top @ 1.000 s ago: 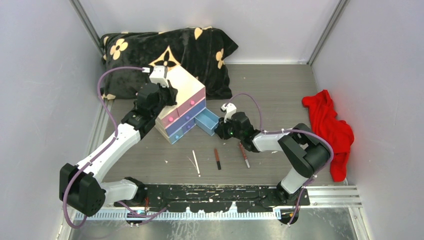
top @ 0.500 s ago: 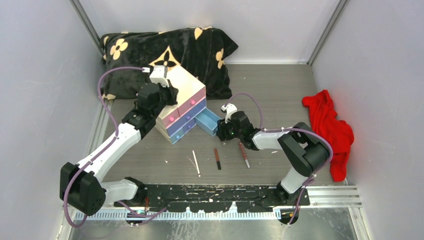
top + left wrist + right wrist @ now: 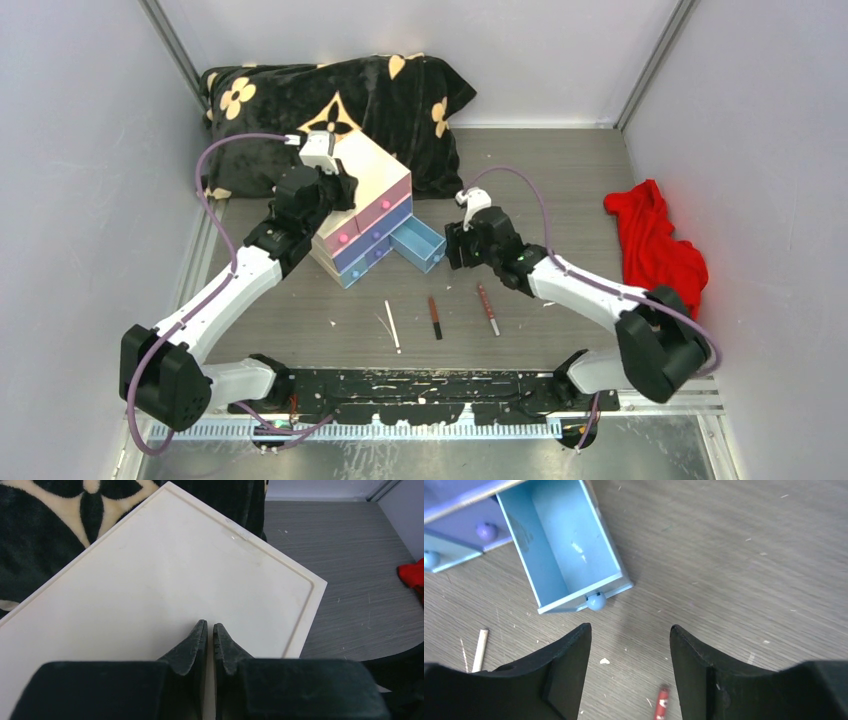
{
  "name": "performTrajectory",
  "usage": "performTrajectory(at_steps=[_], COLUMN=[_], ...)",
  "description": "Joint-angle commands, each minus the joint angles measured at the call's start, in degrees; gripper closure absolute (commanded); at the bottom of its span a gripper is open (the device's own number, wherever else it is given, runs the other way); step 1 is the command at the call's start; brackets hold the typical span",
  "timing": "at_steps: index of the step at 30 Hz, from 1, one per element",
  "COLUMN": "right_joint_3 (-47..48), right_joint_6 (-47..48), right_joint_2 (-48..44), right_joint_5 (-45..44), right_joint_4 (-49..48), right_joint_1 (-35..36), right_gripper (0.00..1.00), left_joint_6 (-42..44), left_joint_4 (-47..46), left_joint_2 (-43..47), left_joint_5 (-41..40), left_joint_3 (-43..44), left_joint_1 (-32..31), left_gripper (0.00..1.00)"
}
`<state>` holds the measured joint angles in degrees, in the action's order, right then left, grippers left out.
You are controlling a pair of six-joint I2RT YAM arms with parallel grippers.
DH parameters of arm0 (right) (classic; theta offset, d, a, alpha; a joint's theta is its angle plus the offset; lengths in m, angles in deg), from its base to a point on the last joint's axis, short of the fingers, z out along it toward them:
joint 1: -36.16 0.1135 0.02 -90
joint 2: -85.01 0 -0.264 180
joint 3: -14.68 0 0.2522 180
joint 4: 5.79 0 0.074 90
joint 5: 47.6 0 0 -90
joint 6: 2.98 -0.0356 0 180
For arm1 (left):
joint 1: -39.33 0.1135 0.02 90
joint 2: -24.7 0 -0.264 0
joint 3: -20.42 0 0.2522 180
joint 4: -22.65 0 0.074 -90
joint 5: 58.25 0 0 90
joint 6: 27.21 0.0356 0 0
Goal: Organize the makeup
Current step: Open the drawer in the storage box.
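Near the open blue drawer (image 3: 418,243), three pencils (image 3: 435,318)

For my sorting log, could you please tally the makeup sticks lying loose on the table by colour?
white stick: 1
black stick: 1
red-brown stick: 1
Total: 3

You see the cream drawer box (image 3: 365,185) standing on a grey wood-grain table (image 3: 540,170) under even light. Just behind the box lies a black cushion (image 3: 330,90) with cream flowers. Well to the box's right lies a red cloth (image 3: 660,250). Pale walls (image 3: 80,150) enclose three sides.
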<state>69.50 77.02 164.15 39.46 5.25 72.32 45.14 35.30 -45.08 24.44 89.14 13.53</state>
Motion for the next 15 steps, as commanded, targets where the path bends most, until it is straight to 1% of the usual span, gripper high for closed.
performTrajectory(at_steps=[1, 3, 5, 7, 10, 11, 13, 15], right_joint_3=[7.7, 10.0, 11.0, 10.7, 7.7, 6.4, 4.1, 2.1], right_joint_6=[0.6, 0.0, -1.9, -4.6, -8.3, -9.3, -11.4, -12.7], right_joint_2=[-5.7, -6.7, -7.8, -9.4, -12.8, -14.4, -16.5, -18.2], right_joint_5=[-8.7, -9.0, -8.9, -8.5, -7.7, -7.1, -6.1, -5.0], right_joint_4=[18.9, 25.4, 30.0, 33.2, 35.9, 36.5, 37.5, 38.0], right_joint_1=[-0.2, 0.0, -0.1, -0.1, -0.1, -0.1, -0.1, 0.0], right_gripper=[0.37, 0.36, 0.37, 0.38, 0.39, 0.39, 0.39, 0.41], left_joint_6=[0.0, 0.0, 0.0, 0.0, 0.0, 0.1, 0.2, 0.2], left_joint_4=[11.1, 11.3, 11.4, 11.5, 11.5, 11.5, 11.6, 11.6], left_joint_2=[-2.5, -2.5, -2.5, -2.5, -2.6, -2.6, -2.3, -2.2], left_joint_5=[1.0, 0.8, 0.8, 1.1, 1.3, 1.4, 1.3, 1.4], left_joint_3=[-1.9, -2.0, -1.9, -1.8, -1.7, -1.8, -1.8, -1.8], left_joint_1=[0.0, 0.0, 0.0, 0.0, 0.0, 0.0, 0.0, 0.0], left_gripper=[0.88, 0.83, 0.82, 0.81, 0.76, 0.73, 0.64, 0.59])
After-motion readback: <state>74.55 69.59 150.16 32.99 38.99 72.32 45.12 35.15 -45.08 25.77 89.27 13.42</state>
